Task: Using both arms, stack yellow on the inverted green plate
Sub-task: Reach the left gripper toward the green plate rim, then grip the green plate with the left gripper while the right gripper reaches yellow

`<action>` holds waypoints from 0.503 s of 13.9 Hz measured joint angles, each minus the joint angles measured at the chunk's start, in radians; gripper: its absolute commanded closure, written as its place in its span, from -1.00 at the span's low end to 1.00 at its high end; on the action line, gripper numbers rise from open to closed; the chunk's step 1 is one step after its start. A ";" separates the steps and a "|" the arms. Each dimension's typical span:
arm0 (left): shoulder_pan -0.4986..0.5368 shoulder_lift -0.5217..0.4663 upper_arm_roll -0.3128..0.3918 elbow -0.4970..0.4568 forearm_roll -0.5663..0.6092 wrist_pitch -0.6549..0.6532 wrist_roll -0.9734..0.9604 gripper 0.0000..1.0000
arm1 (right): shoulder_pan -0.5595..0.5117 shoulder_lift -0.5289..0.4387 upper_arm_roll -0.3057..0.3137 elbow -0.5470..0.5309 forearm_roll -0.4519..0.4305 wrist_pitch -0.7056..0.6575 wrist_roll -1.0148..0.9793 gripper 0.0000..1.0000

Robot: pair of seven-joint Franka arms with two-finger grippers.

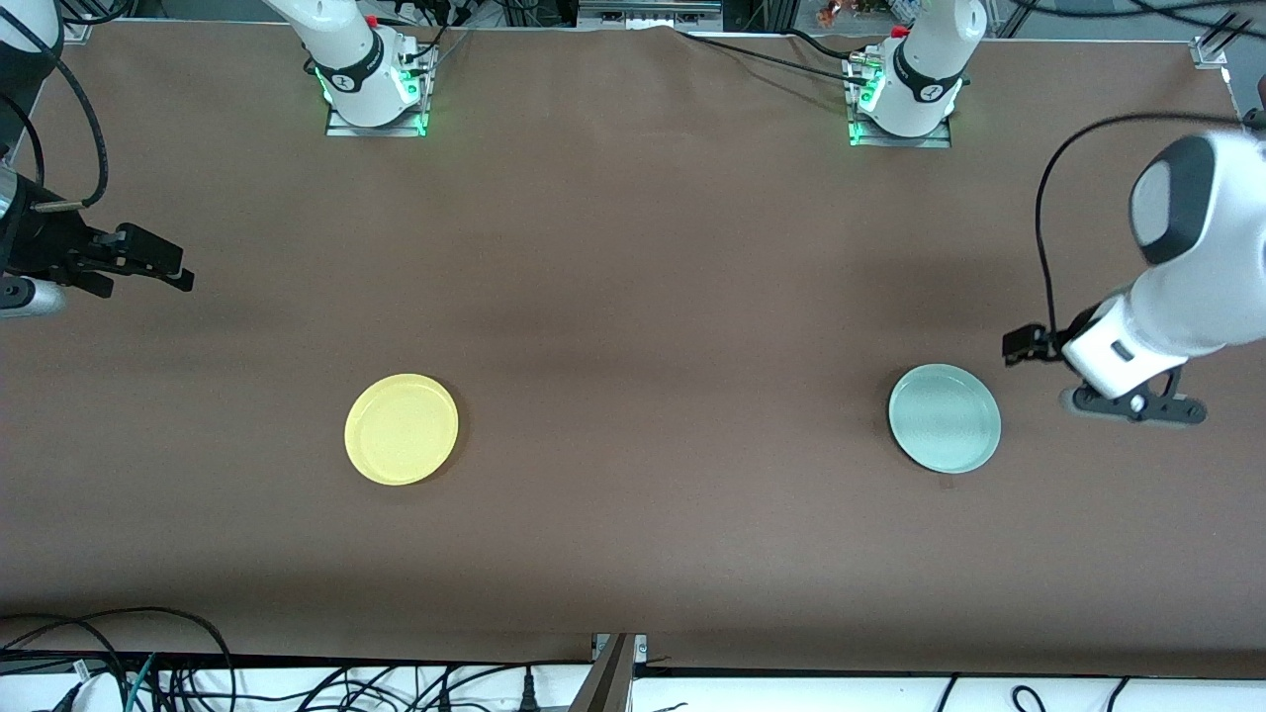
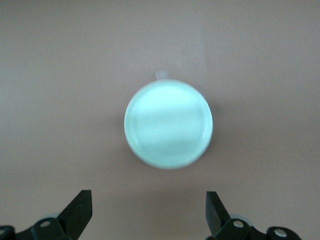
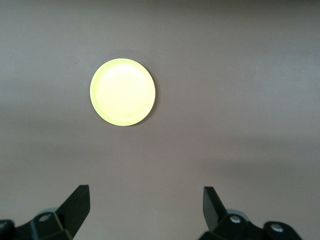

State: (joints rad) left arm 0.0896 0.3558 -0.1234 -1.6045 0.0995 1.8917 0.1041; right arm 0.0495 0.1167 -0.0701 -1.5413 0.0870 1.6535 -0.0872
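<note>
The yellow plate (image 1: 401,429) lies flat on the brown table toward the right arm's end, and it shows in the right wrist view (image 3: 122,92). The pale green plate (image 1: 944,417) lies flat toward the left arm's end, rim up as far as I can tell, and it shows in the left wrist view (image 2: 168,124). My left gripper (image 1: 1025,344) hovers open and empty beside the green plate, at the table's end; the left wrist view shows it (image 2: 148,192) wide open. My right gripper (image 1: 170,265) hovers open and empty over the table's other end, well away from the yellow plate, and is wide open in the right wrist view (image 3: 146,189).
The two arm bases (image 1: 374,89) (image 1: 905,99) stand along the table edge farthest from the front camera. Cables (image 1: 148,672) lie off the table's edge nearest the camera. The brown table (image 1: 653,346) is bare between the two plates.
</note>
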 measured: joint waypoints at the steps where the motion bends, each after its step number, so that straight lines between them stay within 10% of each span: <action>1: 0.006 0.040 0.001 0.001 0.002 0.056 0.018 -1.00 | 0.003 0.006 0.000 -0.002 0.000 0.005 0.000 -1.00; 7: 0.073 0.237 0.002 0.005 0.003 0.259 0.184 -1.00 | 0.014 0.100 0.003 -0.108 0.001 0.216 0.000 -1.00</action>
State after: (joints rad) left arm 0.1627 0.5924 -0.1214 -1.5995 0.1023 2.1509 0.2876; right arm 0.0638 0.2167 -0.0675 -1.6491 0.0883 1.8691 -0.0872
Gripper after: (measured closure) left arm 0.000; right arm 0.000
